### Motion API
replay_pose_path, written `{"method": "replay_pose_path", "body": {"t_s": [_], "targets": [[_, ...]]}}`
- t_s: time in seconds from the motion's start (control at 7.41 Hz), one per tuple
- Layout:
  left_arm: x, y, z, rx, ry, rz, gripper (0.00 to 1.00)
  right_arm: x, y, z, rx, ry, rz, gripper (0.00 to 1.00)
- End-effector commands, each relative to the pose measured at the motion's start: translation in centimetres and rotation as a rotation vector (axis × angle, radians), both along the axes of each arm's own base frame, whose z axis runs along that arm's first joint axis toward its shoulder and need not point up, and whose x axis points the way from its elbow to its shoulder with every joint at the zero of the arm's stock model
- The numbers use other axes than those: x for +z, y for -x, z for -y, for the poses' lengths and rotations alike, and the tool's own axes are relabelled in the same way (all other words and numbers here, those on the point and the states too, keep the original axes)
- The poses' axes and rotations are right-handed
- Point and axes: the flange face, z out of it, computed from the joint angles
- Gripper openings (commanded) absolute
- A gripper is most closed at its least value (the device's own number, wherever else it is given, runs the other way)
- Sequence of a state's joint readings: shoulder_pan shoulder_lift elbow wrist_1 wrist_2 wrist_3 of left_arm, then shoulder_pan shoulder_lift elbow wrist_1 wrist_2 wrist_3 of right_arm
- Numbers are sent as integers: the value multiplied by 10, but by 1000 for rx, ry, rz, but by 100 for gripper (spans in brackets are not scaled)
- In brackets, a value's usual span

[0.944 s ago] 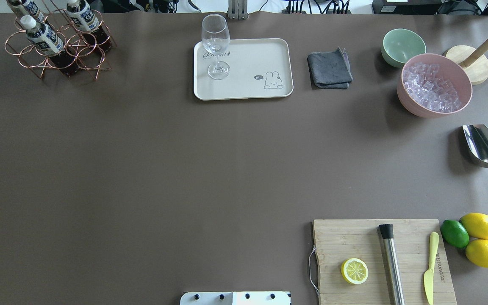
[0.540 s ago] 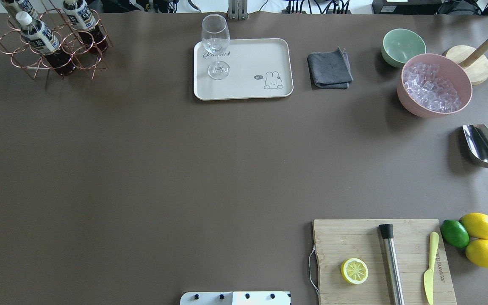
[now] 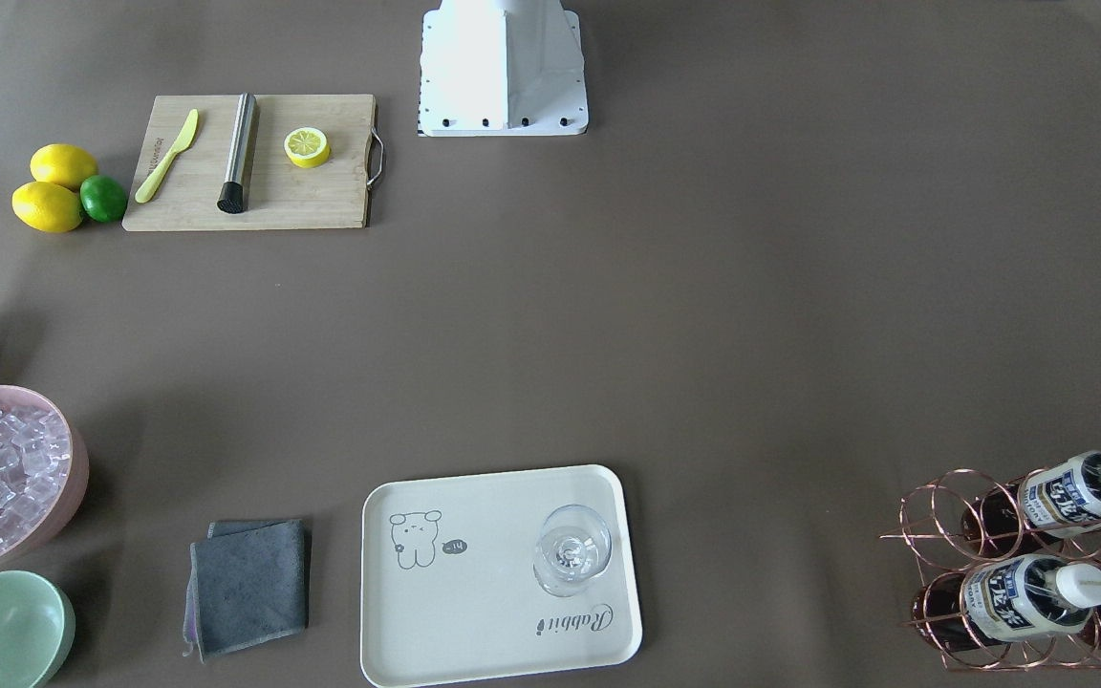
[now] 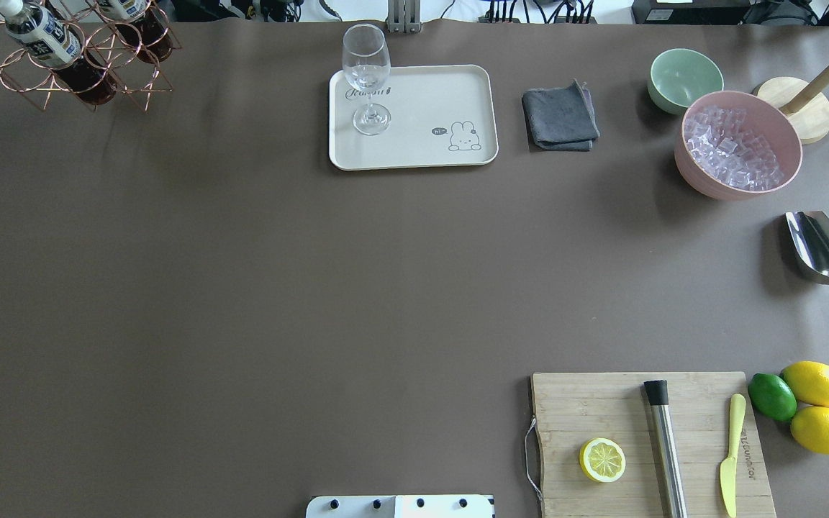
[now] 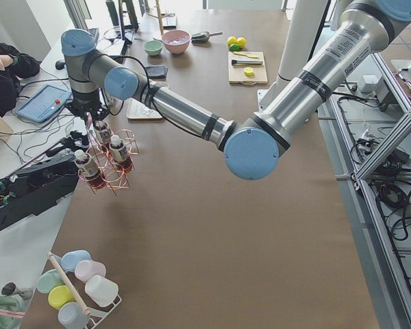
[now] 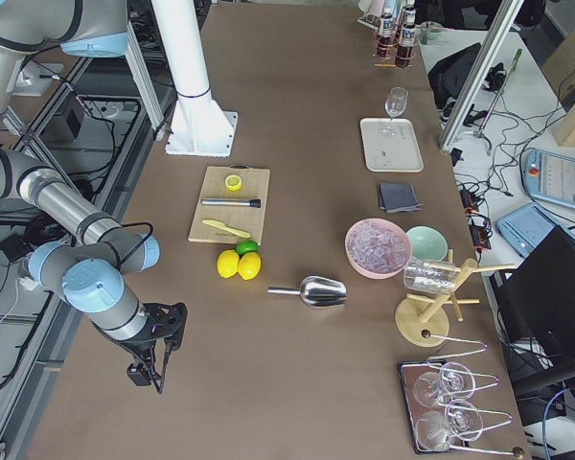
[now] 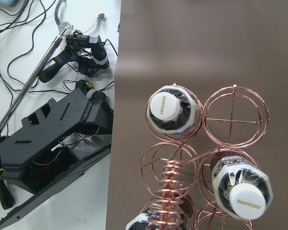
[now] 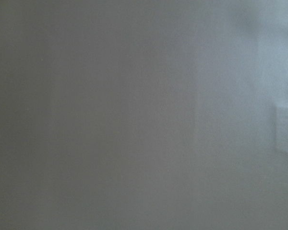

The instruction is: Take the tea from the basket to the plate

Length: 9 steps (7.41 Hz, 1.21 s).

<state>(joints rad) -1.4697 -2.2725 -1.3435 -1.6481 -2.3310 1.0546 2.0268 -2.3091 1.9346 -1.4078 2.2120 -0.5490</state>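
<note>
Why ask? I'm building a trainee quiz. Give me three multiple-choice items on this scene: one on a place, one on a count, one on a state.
1. In the overhead view, the wire basket shows in which corner? A top left; B top right; C bottom right.
2. How many whole lemons lie beside the lime? A one; B two; C four.
3. The pink bowl is: A empty; B overturned; C holding ice cubes.
Answers: 1 A, its rings show at the upper left edge. 2 B, two yellow fruits adjoin the green one. 3 C, clear cubes fill it.
</note>
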Motion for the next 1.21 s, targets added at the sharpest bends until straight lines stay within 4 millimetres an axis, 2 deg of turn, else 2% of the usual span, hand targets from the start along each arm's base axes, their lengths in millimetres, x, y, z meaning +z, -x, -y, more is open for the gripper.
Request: {"method": "replay_pose_path", "body": {"t_s": [0.0, 0.27, 0.54, 0.67, 0.81, 0.94, 1.08], "targets": [[-33, 1, -70, 7, -27, -5, 0, -14, -4, 51, -100, -73, -25, 99], [-56, 5, -124, 10, -53, -6, 0, -24, -6, 83, -112, -75, 19, 99], [-65, 9, -152, 10, -74, -11, 0, -32, 0, 109, -117, -51, 77, 99], [-77, 9, -164, -18, -57, -33, 0, -37, 0, 114, -104, -64, 103, 99], [-92, -7, -176, -56, -8, -78, 0, -40, 0, 117, -102, -71, 103, 99], [-99, -31, -199, -66, 28, -109, 0, -46, -2, 128, -85, -81, 115, 99], [-106, -55, -213, -42, 31, -118, 0, -51, 5, 138, -75, -68, 140, 99]]}}
